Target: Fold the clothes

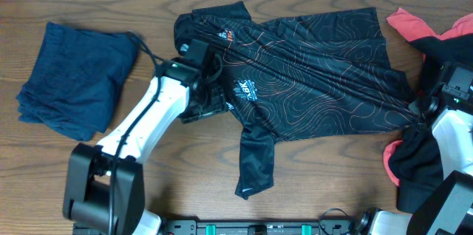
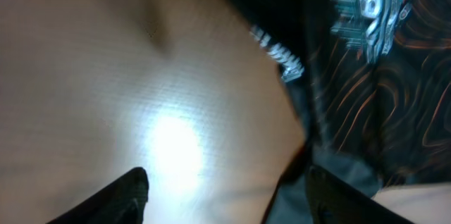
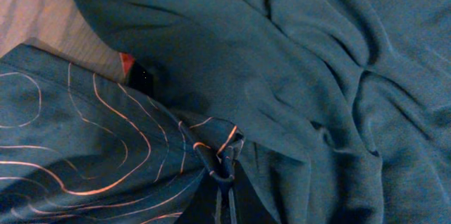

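The black jersey point(image 1: 318, 65) with thin orange contour lines lies spread across the middle of the table, one sleeve point(image 1: 255, 157) pointing to the front. My left gripper point(image 1: 201, 108) sits low at its left edge, next to the white logo point(image 1: 247, 91). In the left wrist view the gripper point(image 2: 225, 192) is open over bare wood, and the jersey edge point(image 2: 366, 97) lies by its right finger. My right gripper point(image 1: 417, 108) is at the jersey's right corner. In the right wrist view the gripper point(image 3: 224, 175) is shut on a pinch of jersey cloth point(image 3: 84, 139).
A folded navy garment point(image 1: 74, 80) lies at the far left. A red and black garment point(image 1: 417, 24) point(image 1: 403, 161) is bunched at the right edge and runs under my right arm. It shows as plain dark cloth in the right wrist view point(image 3: 338, 76).
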{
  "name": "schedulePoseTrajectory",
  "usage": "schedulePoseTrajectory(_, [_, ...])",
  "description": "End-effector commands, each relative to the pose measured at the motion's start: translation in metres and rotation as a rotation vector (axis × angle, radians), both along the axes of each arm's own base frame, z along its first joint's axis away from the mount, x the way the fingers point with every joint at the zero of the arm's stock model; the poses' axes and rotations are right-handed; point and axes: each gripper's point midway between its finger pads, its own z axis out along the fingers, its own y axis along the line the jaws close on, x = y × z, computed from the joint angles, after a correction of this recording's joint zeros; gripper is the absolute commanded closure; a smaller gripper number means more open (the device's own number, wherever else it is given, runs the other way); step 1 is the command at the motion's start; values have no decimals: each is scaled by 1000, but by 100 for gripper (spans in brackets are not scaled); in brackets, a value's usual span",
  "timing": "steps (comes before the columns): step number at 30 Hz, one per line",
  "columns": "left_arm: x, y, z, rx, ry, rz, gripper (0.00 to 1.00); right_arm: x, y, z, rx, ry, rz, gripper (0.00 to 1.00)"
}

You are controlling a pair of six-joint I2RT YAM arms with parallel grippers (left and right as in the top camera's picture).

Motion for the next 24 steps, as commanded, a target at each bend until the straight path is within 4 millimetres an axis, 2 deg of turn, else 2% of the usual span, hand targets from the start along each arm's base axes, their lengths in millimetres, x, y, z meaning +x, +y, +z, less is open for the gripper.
schedulePoseTrajectory(1, [9,-3,-20,5,14,16,26,5,-3,8,-7,-18,10,99])
schedulePoseTrajectory(8, [45,-16,-48,-28,-67,26,27,4,-3,8,-4,-11,10,99])
schedulePoseTrajectory(15, [52,-16,-65,-15,-65,34,38,4,-3,8,-5,-11,10,99])
schedulePoseTrajectory(24, [55,-8,-77,30,-60,104,41,3,-3,7,-4,-6,14,99])
